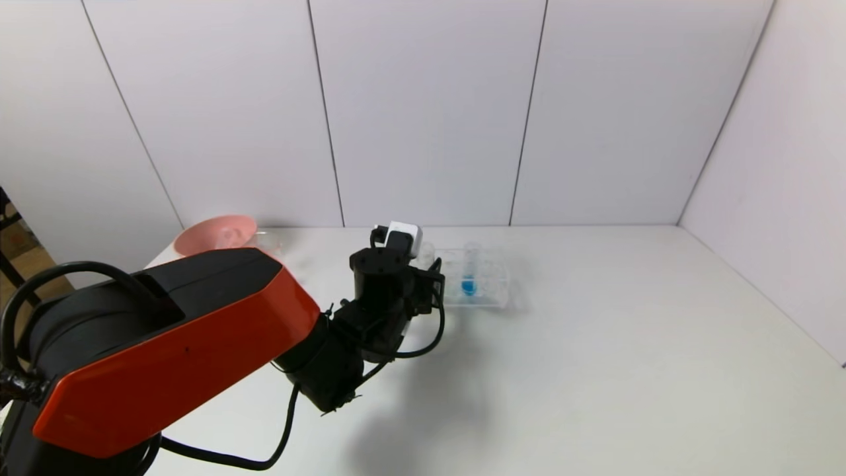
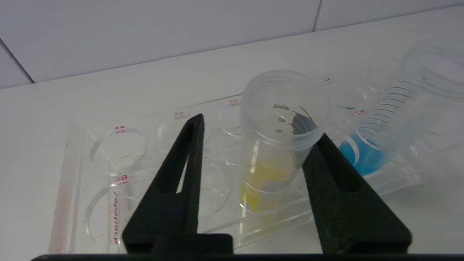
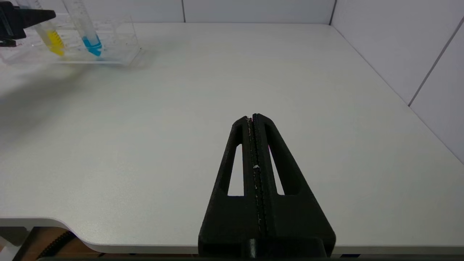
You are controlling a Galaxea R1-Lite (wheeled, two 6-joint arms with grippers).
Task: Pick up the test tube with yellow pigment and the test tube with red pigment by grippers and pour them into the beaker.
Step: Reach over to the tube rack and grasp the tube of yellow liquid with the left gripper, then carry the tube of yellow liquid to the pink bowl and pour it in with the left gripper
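1. The right claw [image 3: 253,117] hung closed over the bare counter [image 3: 181,127];
2. The left claw [image 2: 253,132] stood open, one finger touching the test tube with yellow pigment [image 2: 275,141]; it stood in the clear rack [image 2: 119,174] beside a blue-liquid tube [image 2: 377,134]

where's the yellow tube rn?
Yellow-pigment test tube stands in the clear rack at the table's far side, beside the blue-liquid tube, between the left gripper fingers.

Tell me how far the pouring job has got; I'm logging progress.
Nothing looks poured yet. In hand: the left gripper brackets the yellow tube, which stands in the rack beside the blue tube; one finger touches it. The right gripper is shut, idle over the table. Left: lifting, both pours. No red tube shows.
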